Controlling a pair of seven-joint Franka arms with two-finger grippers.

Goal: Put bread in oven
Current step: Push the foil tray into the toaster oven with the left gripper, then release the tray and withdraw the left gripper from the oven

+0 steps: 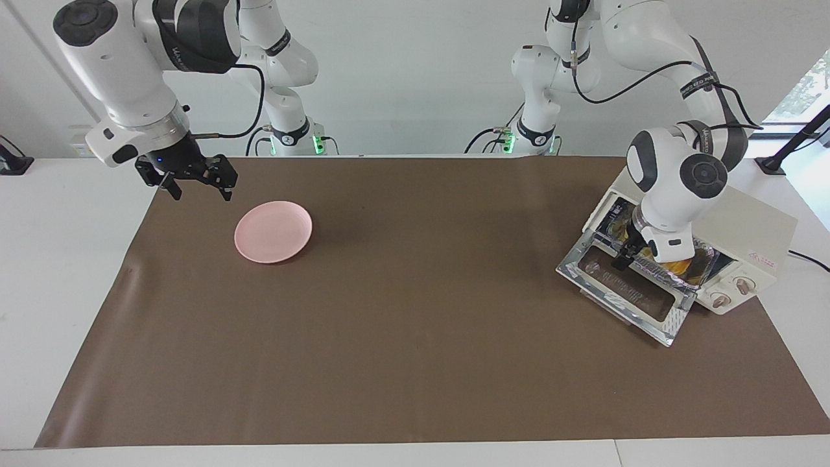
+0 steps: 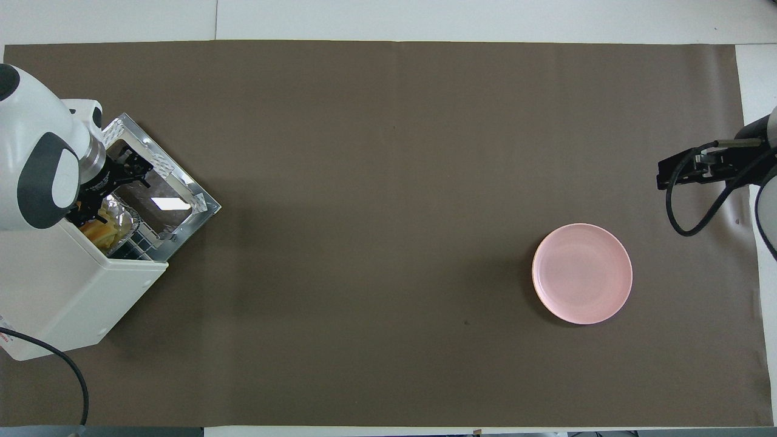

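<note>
The cream-white oven [image 1: 752, 224] [image 2: 67, 291] stands at the left arm's end of the table, its glass door [image 1: 632, 295] [image 2: 173, 188] dropped open. The yellow-orange bread [image 1: 679, 264] [image 2: 97, 231] lies on a silver foil tray [image 1: 658, 272] [image 2: 121, 212] in the oven's mouth. My left gripper [image 1: 628, 254] [image 2: 132, 170] hangs open at the oven's mouth, over the tray, with nothing in it. Over the mat's edge at the right arm's end, my right gripper [image 1: 200, 189] [image 2: 665, 176] waits open and empty.
A pink plate [image 1: 273, 231] [image 2: 582, 273] with nothing on it sits on the brown mat [image 1: 415, 337] toward the right arm's end. The oven's black cable [image 2: 73, 382] runs off the table's edge near the left arm.
</note>
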